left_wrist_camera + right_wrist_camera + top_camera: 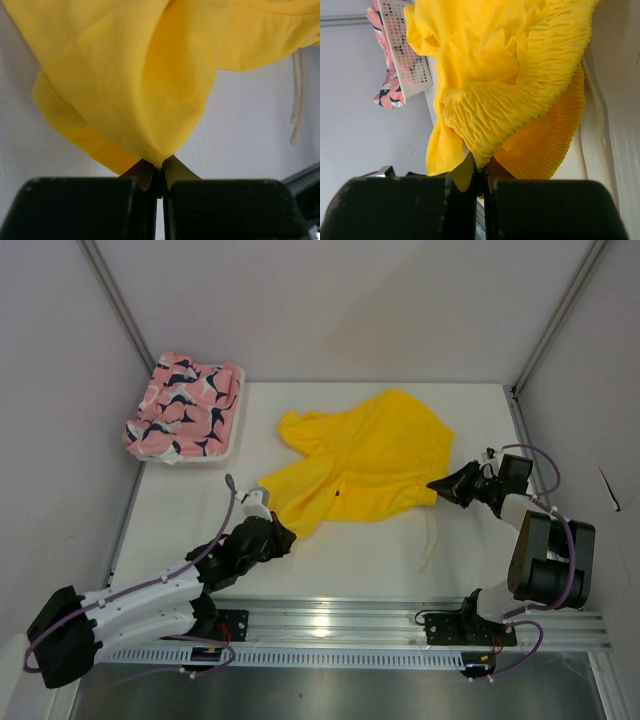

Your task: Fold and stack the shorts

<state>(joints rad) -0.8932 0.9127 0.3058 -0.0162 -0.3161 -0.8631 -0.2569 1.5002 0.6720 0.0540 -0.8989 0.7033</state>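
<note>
White arms (140, 592), black joints (545, 560), purple cables (233, 502), blocky black claws (284, 536)

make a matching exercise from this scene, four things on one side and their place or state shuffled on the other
Things:
1 yellow shorts
2 pink printed shorts
3 left gripper
4 right gripper

Place or state:
a heaped in the white basket
b shut on ruched yellow cloth
c spread on the table, between the arms
d shut on smooth yellow cloth

Pairs: 1-c, 2-a, 3-d, 4-b
</note>
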